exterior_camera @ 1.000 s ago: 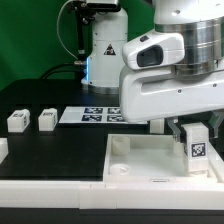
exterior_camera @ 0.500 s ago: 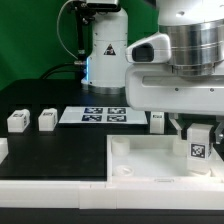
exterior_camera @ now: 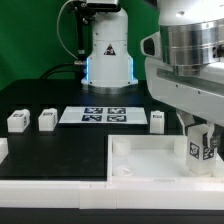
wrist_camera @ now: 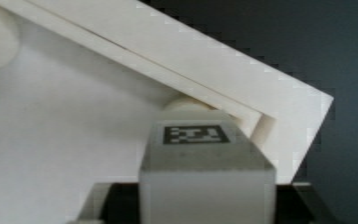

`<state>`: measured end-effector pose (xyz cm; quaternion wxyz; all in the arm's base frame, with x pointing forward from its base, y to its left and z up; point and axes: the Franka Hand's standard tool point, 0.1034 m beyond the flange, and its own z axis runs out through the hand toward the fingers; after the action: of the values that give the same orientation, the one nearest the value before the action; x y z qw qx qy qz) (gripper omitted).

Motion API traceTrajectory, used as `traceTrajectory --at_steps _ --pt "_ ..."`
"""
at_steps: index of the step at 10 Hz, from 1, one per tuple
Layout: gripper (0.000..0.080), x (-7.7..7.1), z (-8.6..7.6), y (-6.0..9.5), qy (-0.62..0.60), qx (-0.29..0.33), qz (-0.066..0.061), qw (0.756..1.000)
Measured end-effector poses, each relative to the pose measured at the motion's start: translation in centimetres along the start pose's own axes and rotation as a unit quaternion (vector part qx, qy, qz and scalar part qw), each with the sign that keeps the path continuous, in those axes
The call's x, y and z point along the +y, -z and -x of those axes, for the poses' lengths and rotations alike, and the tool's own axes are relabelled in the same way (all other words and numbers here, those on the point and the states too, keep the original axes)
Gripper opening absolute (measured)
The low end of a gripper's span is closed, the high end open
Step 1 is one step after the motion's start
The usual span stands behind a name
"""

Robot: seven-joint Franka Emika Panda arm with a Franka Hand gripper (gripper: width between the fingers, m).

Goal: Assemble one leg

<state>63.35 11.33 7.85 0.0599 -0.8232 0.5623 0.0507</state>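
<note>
My gripper (exterior_camera: 201, 140) is shut on a leg (exterior_camera: 200, 150), a small white block with a black-and-white tag. It holds the leg upright at the near right corner of the large flat white square piece (exterior_camera: 140, 165). In the wrist view the leg (wrist_camera: 202, 165) fills the gap between my fingers, its tagged end pointing at a round corner socket (wrist_camera: 197, 105) just inside the piece's raised rim (wrist_camera: 211, 70). Three more legs stand on the black table: two at the exterior view's left (exterior_camera: 17, 121) (exterior_camera: 46, 120) and one (exterior_camera: 157, 122) behind the square piece.
The marker board (exterior_camera: 95, 115) lies flat at the back of the table. A white robot base (exterior_camera: 105, 45) stands behind it. Another white part (exterior_camera: 2, 150) shows at the exterior view's left edge. My arm's large housing (exterior_camera: 190, 70) hangs over the right side.
My arm has swung to the exterior view's right and turned, uncovering the leg behind the square piece. The held leg stays at the near right corner, slightly shifted but rotated a lot.
</note>
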Motion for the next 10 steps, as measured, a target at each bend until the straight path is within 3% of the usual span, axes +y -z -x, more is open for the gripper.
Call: traceTrajectory --at_steps 1,2,3,4,5,9,10 --pt "0.0294 0.0 0.0 0.0 0.013 0.000 0.000 1.000" --pt "0.0361 0.0 0.1 0.0 0.032 0.000 0.000 0.999" --pt "0.0541 -0.1 0.8 -0.2 0.038 0.000 0.002 0.999" --pt "0.0541 0.0 1.0 -0.2 0.094 0.000 0.007 0.996" --pt "0.0629 0.0 1.0 -0.2 0.189 -0.002 0.012 0.982" --pt "0.0649 0.2 0.6 -0.2 0.435 -0.006 0.017 0.900" --pt "0.0649 0.3 0.3 -0.3 0.495 -0.006 0.019 0.869"
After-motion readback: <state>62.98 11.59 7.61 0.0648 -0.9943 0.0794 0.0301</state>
